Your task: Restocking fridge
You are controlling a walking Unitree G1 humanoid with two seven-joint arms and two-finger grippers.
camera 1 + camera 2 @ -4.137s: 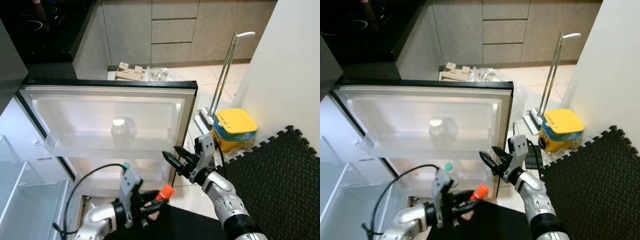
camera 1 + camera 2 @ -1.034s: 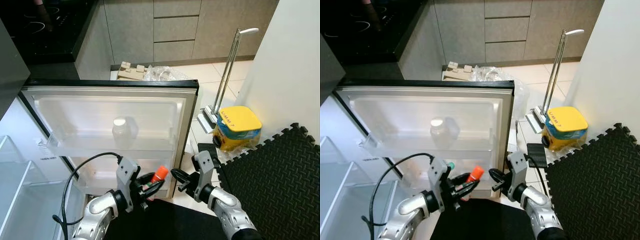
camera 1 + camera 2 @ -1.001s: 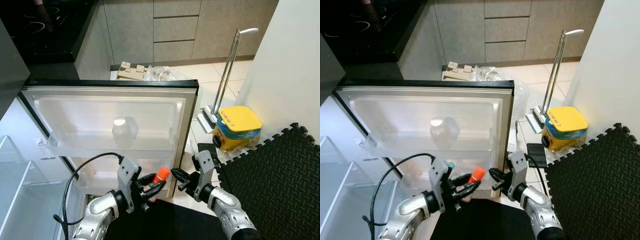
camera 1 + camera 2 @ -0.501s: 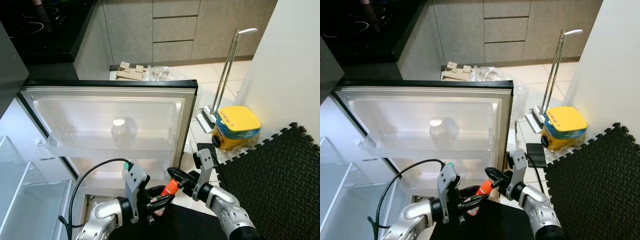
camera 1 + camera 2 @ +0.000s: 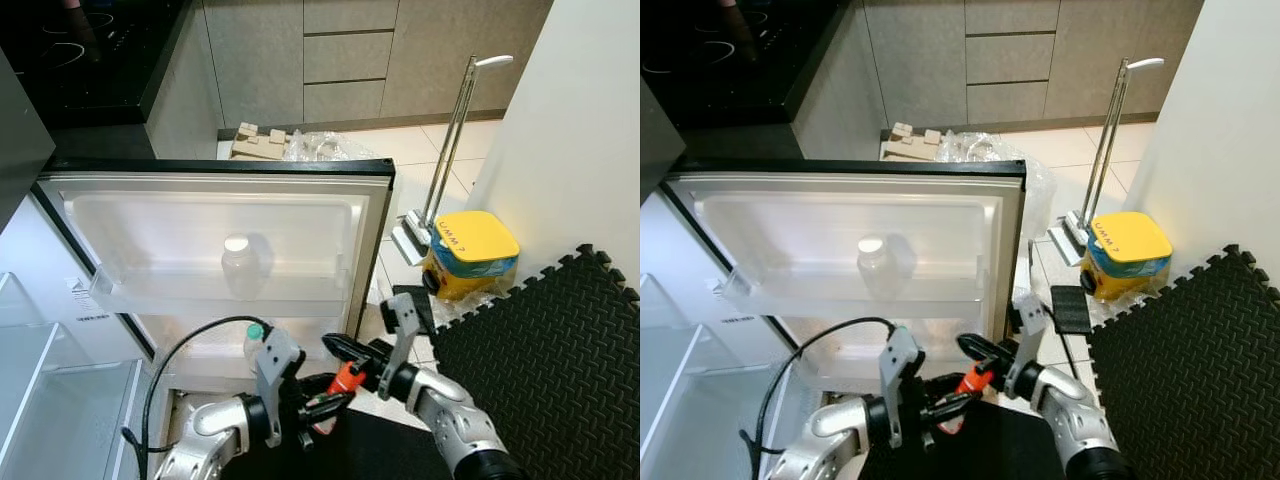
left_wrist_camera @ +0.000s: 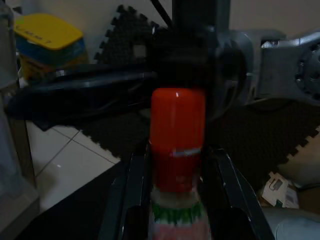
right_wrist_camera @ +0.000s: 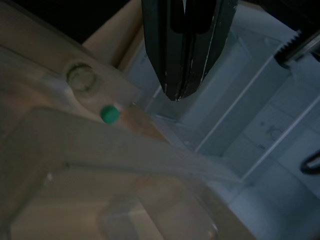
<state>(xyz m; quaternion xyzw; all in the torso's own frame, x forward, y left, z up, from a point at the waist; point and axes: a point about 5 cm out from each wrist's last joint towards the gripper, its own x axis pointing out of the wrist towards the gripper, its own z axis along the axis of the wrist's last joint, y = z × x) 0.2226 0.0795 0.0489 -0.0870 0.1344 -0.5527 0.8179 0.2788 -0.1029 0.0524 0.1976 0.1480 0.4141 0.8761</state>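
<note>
- Bottle with a red cap [image 5: 341,383] sits clamped between the fingers of the left hand [image 5: 322,402], low in front of the open fridge door [image 5: 220,240].
- Right hand [image 5: 345,355], fingers nearly together and holding nothing, hovers just beside that cap; a bump could knock the bottle loose.
- Door shelf [image 5: 225,293] is above both hands; a crooked lift might clip its rim.

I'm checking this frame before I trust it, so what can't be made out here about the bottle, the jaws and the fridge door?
- Red-capped bottle: left wrist view is dark and its edge cuts off the body; label unreadable.
- Right gripper: eye views too small to tell whether it touches the cap.
- Green-capped bottle: the left arm hides part of its body.
- Jar: the frosted door shelf blurs its contents.
</note>
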